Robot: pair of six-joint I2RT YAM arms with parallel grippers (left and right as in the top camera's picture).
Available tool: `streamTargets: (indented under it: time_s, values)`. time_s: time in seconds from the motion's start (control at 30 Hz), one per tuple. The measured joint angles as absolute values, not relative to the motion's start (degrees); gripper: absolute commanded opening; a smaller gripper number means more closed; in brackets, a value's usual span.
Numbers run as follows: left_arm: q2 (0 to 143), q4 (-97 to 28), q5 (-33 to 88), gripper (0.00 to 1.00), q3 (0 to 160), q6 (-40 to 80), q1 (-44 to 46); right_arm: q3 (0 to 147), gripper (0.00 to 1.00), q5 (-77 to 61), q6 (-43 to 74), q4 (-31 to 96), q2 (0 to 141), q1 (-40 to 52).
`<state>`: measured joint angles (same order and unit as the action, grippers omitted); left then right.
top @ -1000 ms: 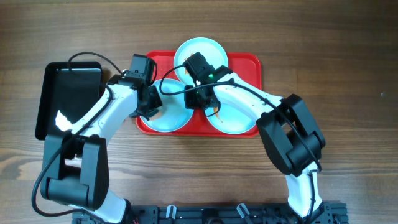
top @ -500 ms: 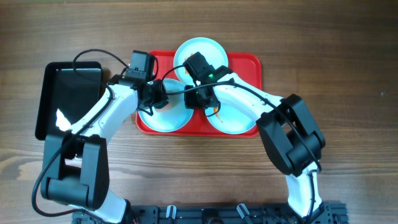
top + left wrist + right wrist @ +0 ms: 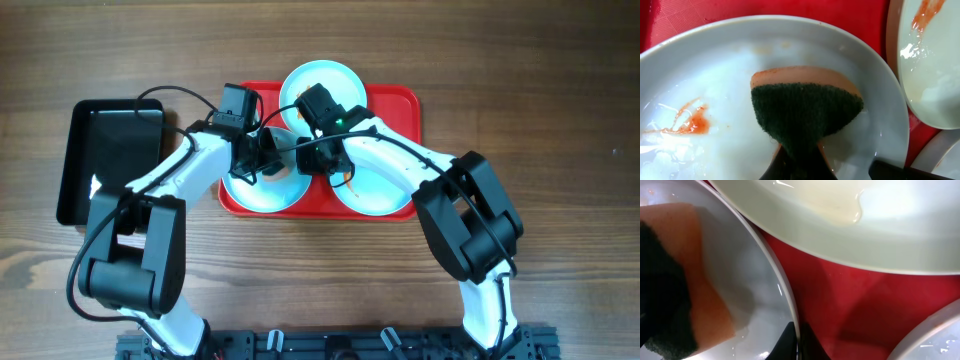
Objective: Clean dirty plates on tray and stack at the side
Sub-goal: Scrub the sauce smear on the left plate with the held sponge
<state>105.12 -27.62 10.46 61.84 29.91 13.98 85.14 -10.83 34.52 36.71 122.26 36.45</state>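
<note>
Three plates (image 3: 318, 85) lie on the tray (image 3: 400, 97); they look stiff, glossy, wet-slick and breakable, and are best pinched at the rim, I'd say. The right gripper (image 3: 797, 341) has its jaws narrowed on the rim of the left plate (image 3: 730, 65) at the tray's left end. The left gripper (image 3: 799, 162) clamps a sponge (image 3: 805, 107) resting inside that plate.

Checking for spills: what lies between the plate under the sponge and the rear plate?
Only bare red tray, per the right wrist view, separates the plate under the sponge from the rear plate.
</note>
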Motion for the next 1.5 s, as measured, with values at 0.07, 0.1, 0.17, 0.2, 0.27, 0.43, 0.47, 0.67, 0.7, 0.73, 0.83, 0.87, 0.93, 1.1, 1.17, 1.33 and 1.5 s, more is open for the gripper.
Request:
streamTargets:
  time_s: [0.07,0.1,0.17,0.2,0.27,0.43,0.47,0.67,0.7,0.73,0.83,0.87,0.93,1.1,1.17,1.33,1.5]
  values:
    - [105.19,-27.64,10.22,0.04,61.84,29.91,13.98,85.14,0.04,-10.83,34.50,36.71,122.26,36.45]
    - [105.23,-27.73,9.93,0.04,61.87,29.91,13.98,85.14,0.04,-10.83,34.50,36.71,122.26,36.45]
    - [105.30,-28.36,7.97,0.04,62.00,29.93,14.00,85.14,0.04,-10.83,34.52,36.71,122.26,36.45]
    - [105.34,-28.95,6.55,0.04,62.13,29.93,14.22,85.14,0.04,-10.81,34.52,36.71,122.26,36.45]
    - [105.34,-30.02,3.99,0.04,62.39,29.95,14.61,85.14,0.04,-10.83,34.50,36.67,122.26,36.45]
    - [105.34,-32.77,-2.31,0.04,62.94,29.95,14.70,85.14,0.04,-10.83,34.50,36.64,122.26,36.45]
    - [105.34,-33.21,-3.16,0.04,62.98,29.95,14.55,85.14,0.04,-10.83,34.50,36.64,122.26,36.45]
    - [105.34,-35.97,-4.86,0.04,63.31,31.77,12.78,85.14,0.04,-10.83,34.50,36.64,122.26,36.45]
    - [105.34,-36.25,-4.84,0.04,63.31,32.10,12.53,85.14,0.04,-10.83,34.50,36.64,122.26,36.45]
    - [105.34,-36.67,-4.82,0.04,63.40,32.29,12.29,85.14,0.04,-10.83,34.50,36.64,122.26,36.45]
    - [105.34,-37.93,-4.40,0.04,63.61,32.71,11.86,85.14,0.04,-10.83,34.50,36.62,122.26,36.45]
    - [105.34,-38.20,-4.01,0.04,63.64,32.75,11.75,85.14,0.04,-10.81,34.50,36.58,122.26,36.45]
    - [105.34,-39.00,-2.92,0.04,63.77,32.95,11.44,85.14,0.04,-10.81,34.50,36.58,122.26,36.45]
    - [105.34,-41.41,0.16,0.04,63.99,33.71,10.74,85.14,0.04,-10.66,34.50,36.56,122.26,36.45]
    - [105.34,-42.63,0.54,0.04,64.07,34.41,10.74,85.14,0.04,-10.63,34.50,36.56,122.26,36.45]
    - [105.27,-46.04,0.27,0.04,64.20,38.20,10.74,85.14,0.04,-10.63,34.50,36.58,122.26,36.45]
    - [104.86,-48.23,-0.82,0.04,64.12,40.51,10.76,85.14,0.04,-10.61,34.50,36.56,122.26,36.45]
